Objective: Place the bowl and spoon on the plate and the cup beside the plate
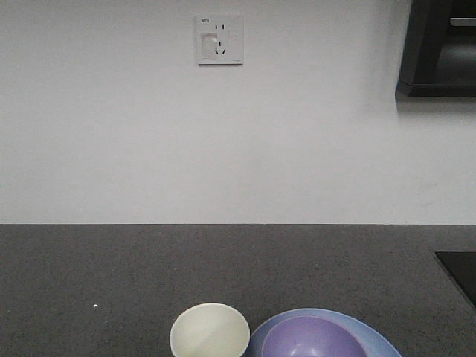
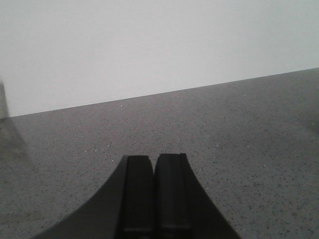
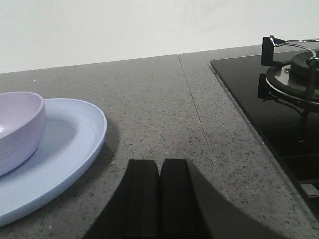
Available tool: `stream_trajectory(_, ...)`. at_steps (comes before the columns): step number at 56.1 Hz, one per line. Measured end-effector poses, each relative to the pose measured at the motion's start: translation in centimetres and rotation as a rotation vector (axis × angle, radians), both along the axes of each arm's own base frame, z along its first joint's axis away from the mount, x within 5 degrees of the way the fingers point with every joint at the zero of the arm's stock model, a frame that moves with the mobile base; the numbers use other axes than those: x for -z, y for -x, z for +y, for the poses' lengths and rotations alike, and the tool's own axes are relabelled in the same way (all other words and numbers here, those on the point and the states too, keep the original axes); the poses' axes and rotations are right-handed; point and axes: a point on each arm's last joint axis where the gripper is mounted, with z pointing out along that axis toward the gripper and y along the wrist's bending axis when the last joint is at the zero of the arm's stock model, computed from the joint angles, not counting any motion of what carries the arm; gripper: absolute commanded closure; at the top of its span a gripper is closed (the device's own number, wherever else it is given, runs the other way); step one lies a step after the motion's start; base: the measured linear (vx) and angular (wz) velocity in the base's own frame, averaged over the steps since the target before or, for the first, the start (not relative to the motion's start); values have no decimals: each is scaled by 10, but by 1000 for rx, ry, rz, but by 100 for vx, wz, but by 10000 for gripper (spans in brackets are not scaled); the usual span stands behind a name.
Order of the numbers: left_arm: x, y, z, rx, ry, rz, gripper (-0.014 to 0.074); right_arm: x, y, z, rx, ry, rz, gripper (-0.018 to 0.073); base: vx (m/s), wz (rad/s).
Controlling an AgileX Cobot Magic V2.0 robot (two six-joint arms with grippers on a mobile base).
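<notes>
Matte black hands [image 2: 153,199] [image 3: 159,199], flat paired fingers

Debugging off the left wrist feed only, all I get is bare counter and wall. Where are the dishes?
Observer: In the front view, the bowl sits on the plate, at the near edge of the counter.
Operator: Cup?
Observer: The cup stands upright just left of the plate, open end up.
Operator: Spoon on the plate yet?
Observer: No spoon shows in any view; the bowl's visible inside looks empty, though the front frame cuts it off.
Operator: Right gripper holding anything?
Observer: The right gripper is shut and empty, low over the counter between the plate and a gas hob. The left gripper is shut too.
</notes>
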Motion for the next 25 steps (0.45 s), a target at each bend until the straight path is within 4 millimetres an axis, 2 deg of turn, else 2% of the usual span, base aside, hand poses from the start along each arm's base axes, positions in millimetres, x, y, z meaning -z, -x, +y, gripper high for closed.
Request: stream_trajectory(25,0,0,0,0,0,0,599,0,0,0,0,0,0,571,0,0)
